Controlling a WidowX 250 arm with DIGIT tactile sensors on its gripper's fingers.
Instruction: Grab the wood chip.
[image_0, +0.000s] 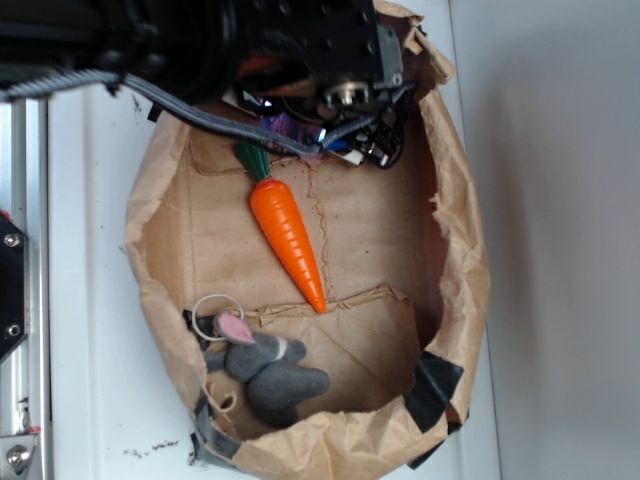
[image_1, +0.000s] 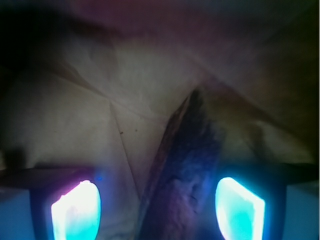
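Only in the wrist view is the wood chip (image_1: 186, 170) seen, lying on brown paper (image_1: 75, 120), framed by the spread gripper (image_1: 157, 207), fingers (image_1: 76, 210) glowing, untouched; carrot (image_0: 288, 233) and plush mouse (image_0: 270, 368) shown only in the exterior view.

text: none readable | labels, brands: none readable | numbers, signs: none readable | exterior view: no legible marking on any surface | wrist view: blurred, no lettering legible
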